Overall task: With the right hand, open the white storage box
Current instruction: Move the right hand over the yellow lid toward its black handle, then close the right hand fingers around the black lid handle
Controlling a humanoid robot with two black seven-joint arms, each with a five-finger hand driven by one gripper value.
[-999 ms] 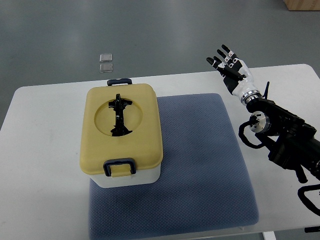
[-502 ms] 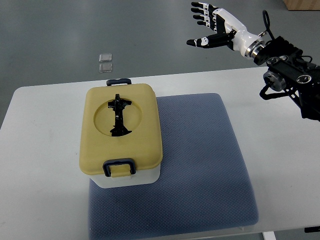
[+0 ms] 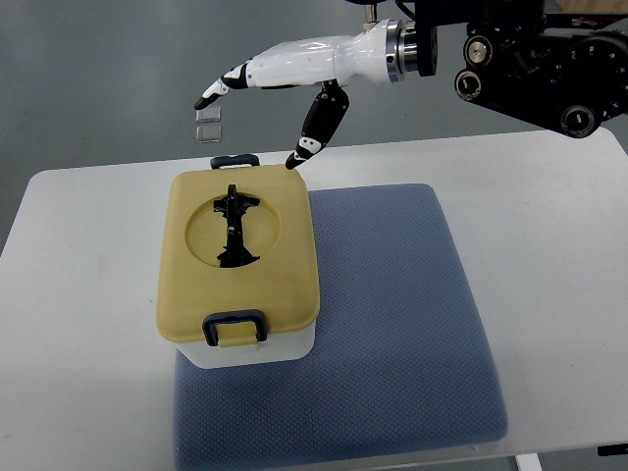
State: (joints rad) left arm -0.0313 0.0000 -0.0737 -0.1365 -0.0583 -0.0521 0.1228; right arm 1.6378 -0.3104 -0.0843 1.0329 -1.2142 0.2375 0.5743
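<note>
Sitting on the left part of a blue-grey mat [image 3: 392,324], the white storage box [image 3: 257,349] is the item I log first: white body, mustard-yellow lid [image 3: 275,250] with rounded corners, lid down. A round recess in the lid's middle holds a black folding handle [image 3: 233,228], lying flat. One dark blue latch [image 3: 234,327] sits at the near edge, a second dark blue latch [image 3: 235,159] at the far edge; I see both down against the box. No brand, label or writing is legible to me anywhere on it.

Mat and box rest on a white table [image 3: 549,226]. Beyond the far table edge, two small clear square pieces [image 3: 207,122] lie on the grey floor.

My right hand [image 3: 285,83], white with black fingertips, reaches from the upper right above the box's far side. Its fingers are extended and close together, holding nothing; the thumb points down toward the lid's far right corner, contact unclear.
</note>
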